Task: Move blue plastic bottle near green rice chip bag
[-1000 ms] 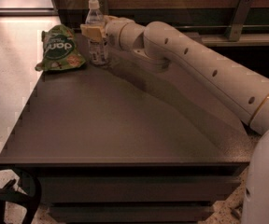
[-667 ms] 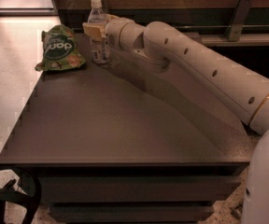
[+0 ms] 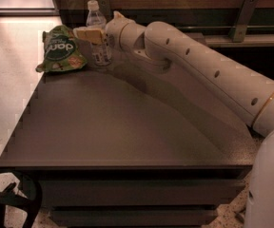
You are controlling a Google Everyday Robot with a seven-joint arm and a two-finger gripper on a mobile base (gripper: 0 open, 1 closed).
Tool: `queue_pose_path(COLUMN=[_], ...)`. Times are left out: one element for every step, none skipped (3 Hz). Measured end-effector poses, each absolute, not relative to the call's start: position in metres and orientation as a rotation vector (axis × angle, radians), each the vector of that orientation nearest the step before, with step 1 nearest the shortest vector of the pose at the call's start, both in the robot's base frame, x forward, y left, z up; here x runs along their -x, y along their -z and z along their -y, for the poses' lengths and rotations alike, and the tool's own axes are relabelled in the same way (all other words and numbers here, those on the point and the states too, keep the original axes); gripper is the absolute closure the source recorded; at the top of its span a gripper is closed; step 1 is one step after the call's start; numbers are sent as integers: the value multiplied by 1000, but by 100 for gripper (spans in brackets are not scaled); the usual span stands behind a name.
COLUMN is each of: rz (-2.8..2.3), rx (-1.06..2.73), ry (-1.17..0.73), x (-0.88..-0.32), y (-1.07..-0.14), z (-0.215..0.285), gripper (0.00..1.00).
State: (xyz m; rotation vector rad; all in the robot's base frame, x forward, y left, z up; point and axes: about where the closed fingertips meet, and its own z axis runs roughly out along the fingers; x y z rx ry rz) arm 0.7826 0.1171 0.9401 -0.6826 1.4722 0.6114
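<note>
Gripper (image 3: 88, 33) is at the far left corner of the table (image 3: 127, 127), at the end of the arm (image 3: 199, 65), which reaches in from the right along the far edge. I read its fingers as open around the bottle (image 3: 96, 19). One pale yellow finger (image 3: 90, 34) lies across the front of the bottle at mid-height, with its tip past the bottle's left side. The other finger is hidden behind the bottle. The bottle stands upright, its base apparently set on the table, and its white cap (image 3: 93, 4) is above the gripper and clear of it. The bag (image 3: 60, 51) lies just left of the bottle, by the table's left edge, logo side facing the camera. The fingertip is near the bag's upper right corner; I cannot tell whether the two touch. Bottle and bag are just beside each other, with a narrow strip of table between their bases. Pale floor (image 3: 8, 80) lies left of the table.
</note>
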Motion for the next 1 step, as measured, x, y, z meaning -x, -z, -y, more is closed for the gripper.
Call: queue_pose_path(rz=[-1472], rx=[683], ry=[-611], x=[-783], y=[-940], z=[-117], gripper=[0])
